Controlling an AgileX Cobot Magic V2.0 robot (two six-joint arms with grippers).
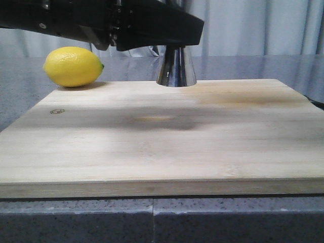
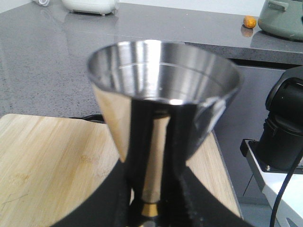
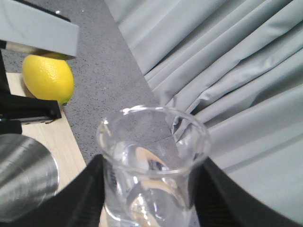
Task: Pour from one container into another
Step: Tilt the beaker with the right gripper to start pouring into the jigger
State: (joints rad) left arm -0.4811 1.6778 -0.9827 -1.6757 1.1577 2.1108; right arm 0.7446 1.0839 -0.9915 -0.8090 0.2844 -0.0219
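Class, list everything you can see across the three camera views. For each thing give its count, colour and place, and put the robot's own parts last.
Jigger: one, shiny steel, upright at the board's far edge.
Beaker: one, clear glass, raised beside the jigger.
Lemon: one, yellow, on the counter by the board's far left corner.
Cutting board: one, pale wood, on the counter.
Counter: one, grey speckled.
Curtain: grey, behind.
Left gripper: black, shut on jigger's waist.
Right gripper: black, shut on beaker.

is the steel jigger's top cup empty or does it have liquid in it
Empty, it seems: the left wrist view shows the jigger with bare shiny inner walls, though its bottom is hidden.
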